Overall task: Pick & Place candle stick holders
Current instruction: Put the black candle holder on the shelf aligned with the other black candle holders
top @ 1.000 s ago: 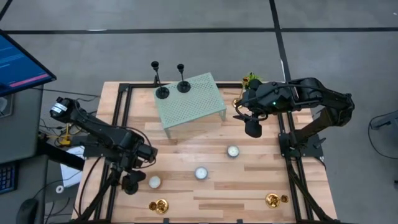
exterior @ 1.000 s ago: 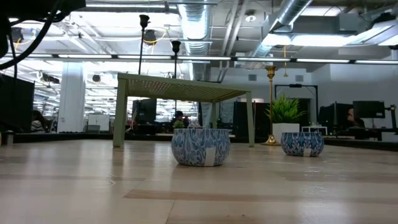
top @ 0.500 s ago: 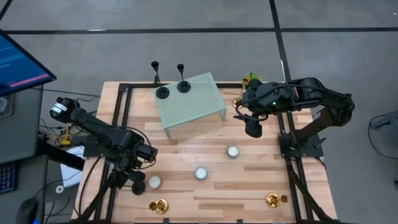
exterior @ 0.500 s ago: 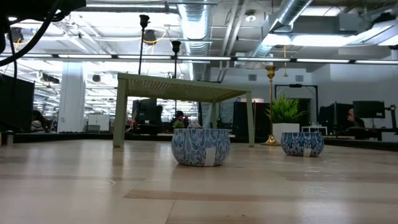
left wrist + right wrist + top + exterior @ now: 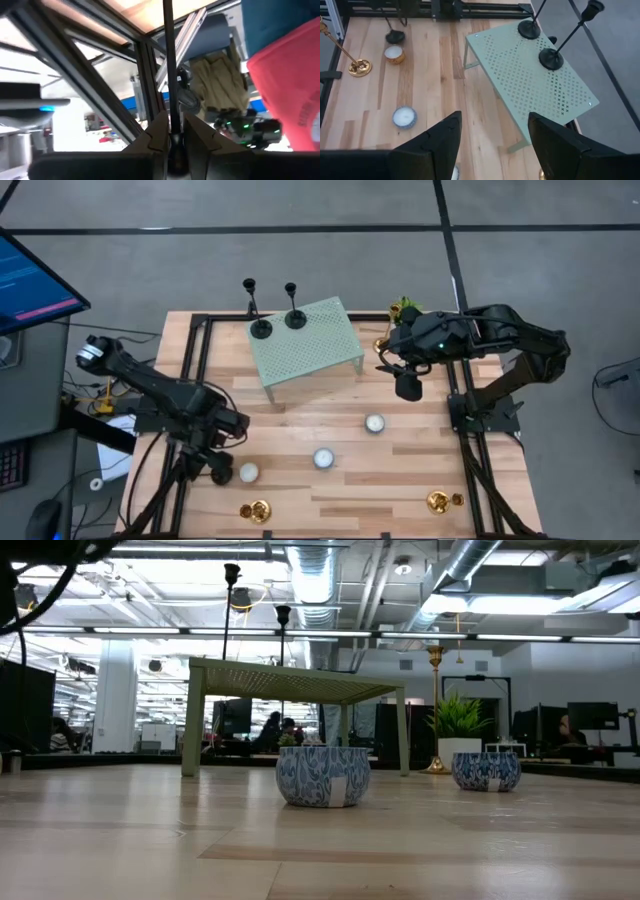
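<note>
My left gripper (image 5: 217, 458) is near the table's near left corner, shut on a black slim-stemmed candle stick holder. The holder's disc base (image 5: 220, 474) is beside a white tealight (image 5: 248, 472). Two more black holders (image 5: 261, 328) (image 5: 295, 318) stand on their disc bases on the green perforated shelf (image 5: 310, 350). A tall gold holder (image 5: 435, 710) stands by the plant at the far right. Tall gold holders (image 5: 258, 510) (image 5: 440, 502) sit near the near edge. My right gripper (image 5: 405, 387) is open and empty above the table, to the right of the shelf. My left gripper pinches the black holder's thin stem (image 5: 168, 107) between its two fingers (image 5: 156, 134), which lie across the stem. The disc base (image 5: 395, 36) is below the gripper, near the table top. Whether the base touches the wood, I cannot tell.
White tealights (image 5: 322, 458) (image 5: 375, 423) lie on the middle of the table. A green potted plant (image 5: 402, 308) stands at the far right corner. Black frame rails run along the left and right sides. Bare wood lies in front of the shelf.
My left arm has shifted a little, and the black holder's disc base has moved slightly toward the table's right, closer to the tealight. The gripper stays shut on the stem.
</note>
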Controlling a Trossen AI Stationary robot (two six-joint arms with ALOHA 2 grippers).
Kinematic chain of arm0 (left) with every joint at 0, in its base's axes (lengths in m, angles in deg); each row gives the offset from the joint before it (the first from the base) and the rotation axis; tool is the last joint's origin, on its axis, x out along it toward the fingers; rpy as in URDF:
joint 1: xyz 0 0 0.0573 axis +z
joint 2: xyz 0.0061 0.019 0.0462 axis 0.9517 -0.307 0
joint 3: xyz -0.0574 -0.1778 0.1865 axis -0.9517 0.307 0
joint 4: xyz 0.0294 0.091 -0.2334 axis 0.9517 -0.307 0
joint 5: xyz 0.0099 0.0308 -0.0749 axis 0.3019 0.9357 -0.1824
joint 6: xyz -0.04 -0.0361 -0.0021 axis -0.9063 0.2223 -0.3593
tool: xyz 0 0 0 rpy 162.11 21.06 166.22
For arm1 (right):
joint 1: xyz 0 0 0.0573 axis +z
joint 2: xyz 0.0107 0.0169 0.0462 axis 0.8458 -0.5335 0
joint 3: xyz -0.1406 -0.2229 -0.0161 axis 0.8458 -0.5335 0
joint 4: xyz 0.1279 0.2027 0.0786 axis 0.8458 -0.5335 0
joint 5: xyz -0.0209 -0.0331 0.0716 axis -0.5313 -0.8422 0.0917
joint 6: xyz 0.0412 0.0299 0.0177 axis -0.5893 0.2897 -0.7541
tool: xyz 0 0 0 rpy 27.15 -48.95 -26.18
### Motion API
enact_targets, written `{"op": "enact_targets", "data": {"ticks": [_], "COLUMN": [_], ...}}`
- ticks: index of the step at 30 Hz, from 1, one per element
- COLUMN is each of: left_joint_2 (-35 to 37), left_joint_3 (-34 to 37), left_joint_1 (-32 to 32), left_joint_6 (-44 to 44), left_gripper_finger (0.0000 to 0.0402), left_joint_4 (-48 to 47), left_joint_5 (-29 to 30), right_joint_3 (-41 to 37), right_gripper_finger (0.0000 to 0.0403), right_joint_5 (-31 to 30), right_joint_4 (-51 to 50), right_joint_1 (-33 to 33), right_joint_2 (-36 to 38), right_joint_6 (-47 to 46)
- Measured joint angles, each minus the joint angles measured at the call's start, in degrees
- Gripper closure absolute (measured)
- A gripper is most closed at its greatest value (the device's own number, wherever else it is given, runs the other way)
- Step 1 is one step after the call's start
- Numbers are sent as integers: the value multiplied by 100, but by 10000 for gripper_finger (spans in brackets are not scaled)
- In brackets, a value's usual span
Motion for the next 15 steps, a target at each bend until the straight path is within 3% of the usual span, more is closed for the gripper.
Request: {"op": "enact_targets", "data": {"ticks": [9,15], "left_joint_2": [1408,1993], "left_joint_3": [-111,-540], "left_joint_1": [-1,10], "left_joint_6": [-1940,-2802], "left_gripper_finger": [366,366], "left_joint_4": [-38,-23], "left_joint_5": [486,1229], "right_joint_3": [0,0], "right_gripper_finger": [182,182], "right_joint_5": [-40,-53], "right_joint_4": [106,571], "right_joint_1": [-134,-530], "right_joint_2": [52,49], "right_joint_6": [453,976]}}
